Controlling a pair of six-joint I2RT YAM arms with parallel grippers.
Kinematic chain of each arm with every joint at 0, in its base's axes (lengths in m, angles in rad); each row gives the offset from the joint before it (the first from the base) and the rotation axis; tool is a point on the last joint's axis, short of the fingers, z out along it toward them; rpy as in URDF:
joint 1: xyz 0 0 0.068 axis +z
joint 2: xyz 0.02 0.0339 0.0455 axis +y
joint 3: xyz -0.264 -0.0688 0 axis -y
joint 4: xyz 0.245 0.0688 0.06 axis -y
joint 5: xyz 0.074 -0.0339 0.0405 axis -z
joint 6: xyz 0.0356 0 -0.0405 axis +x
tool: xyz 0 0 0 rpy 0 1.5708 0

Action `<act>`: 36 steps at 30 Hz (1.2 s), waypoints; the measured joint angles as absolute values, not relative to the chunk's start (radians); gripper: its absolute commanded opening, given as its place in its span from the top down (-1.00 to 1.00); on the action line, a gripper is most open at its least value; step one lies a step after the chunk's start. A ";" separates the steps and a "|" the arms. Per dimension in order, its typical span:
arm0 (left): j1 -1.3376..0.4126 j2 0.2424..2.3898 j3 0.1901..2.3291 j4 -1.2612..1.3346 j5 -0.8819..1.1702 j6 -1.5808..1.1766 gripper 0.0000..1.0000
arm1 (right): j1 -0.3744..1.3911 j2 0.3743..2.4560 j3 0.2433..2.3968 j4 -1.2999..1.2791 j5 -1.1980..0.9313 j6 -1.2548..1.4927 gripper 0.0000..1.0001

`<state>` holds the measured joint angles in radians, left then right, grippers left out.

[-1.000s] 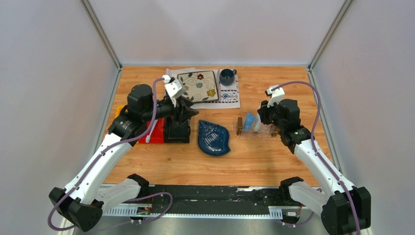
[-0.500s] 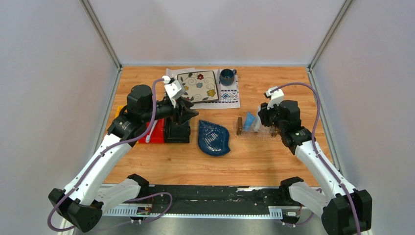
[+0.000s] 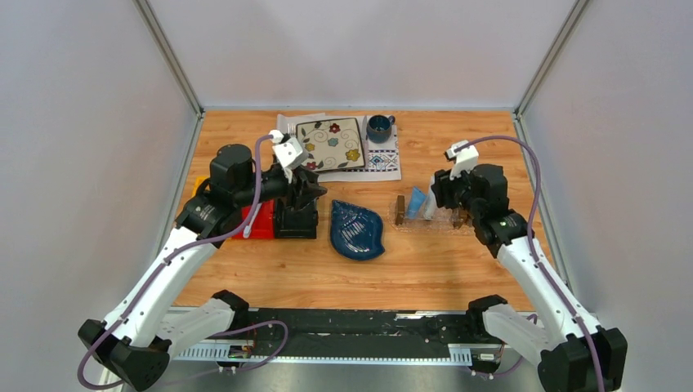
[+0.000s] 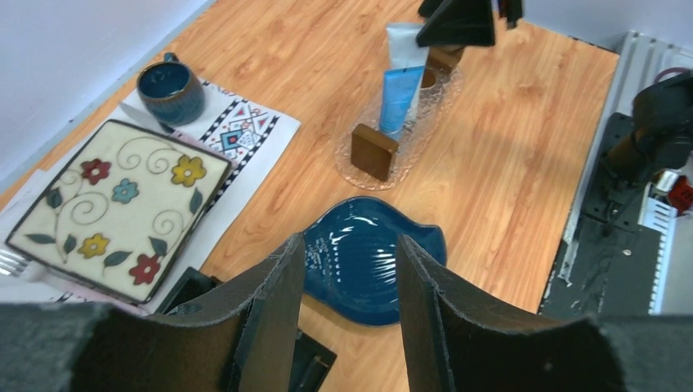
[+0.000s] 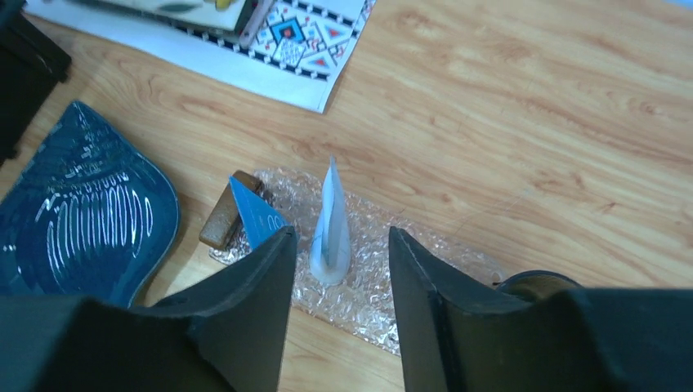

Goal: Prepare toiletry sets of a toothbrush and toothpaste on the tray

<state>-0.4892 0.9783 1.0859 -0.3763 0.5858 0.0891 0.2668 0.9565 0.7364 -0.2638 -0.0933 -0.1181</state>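
**Toothpaste standing in the tray, toothbrush waiting across the table**

The right gripper (image 5: 341, 238) is hovering directly over the tray (image 5: 372, 304), its jaws standing apart and clamping nothing. The white-grey toothpaste tube (image 5: 331, 216) is standing upright on the tray in the gap below them, with clear space on either side. The light blue toothpaste tube (image 5: 258, 214) is leaning just beside it, toward the wooden block (image 5: 222, 219) at the tray's left end.

The toothbrush (image 3: 250, 220) is lying well to the left of the tray, in the red bin (image 3: 263, 227), beyond the blue leaf dish (image 3: 357, 230) and the black bin (image 3: 296, 220). The left gripper (image 4: 350, 245) is hanging over that black bin, looking toward the tray. Its jaws are likewise apart and holding nothing.

Judging by this layout, the toothpaste half of the job is wrapping up, while the toothbrush half is not yet started.

The next move is probably calling for two things:
- The right arm lifts straight up from the tray, since any sideways drift risks toppling the upright white-grey tube.
- The left arm shifts over the red bin, farther from the tray, and drops low enough to pinch the slim handle across its width.

Carrying the brush over the dish to the tray will need care, as the two tubes are already crowding the tray's left end.
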 measured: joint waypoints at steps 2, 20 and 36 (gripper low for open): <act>-0.489 0.970 1.086 -0.400 0.558 0.111 -0.05 | 0.267 0.939 0.772 -0.288 -0.082 -0.127 -0.14; -0.255 0.941 1.075 -0.760 0.203 0.305 -0.03 | 0.267 0.891 1.010 -0.311 -0.111 -0.156 -0.53; -0.106 1.236 1.010 -0.828 0.150 0.416 -0.06 | 0.267 0.874 0.883 -0.223 -0.178 -0.162 -0.54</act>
<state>-0.1059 1.2358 1.0100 -0.8276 0.1497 0.4160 0.2668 0.8742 0.8829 -0.2234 -0.1780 -0.1623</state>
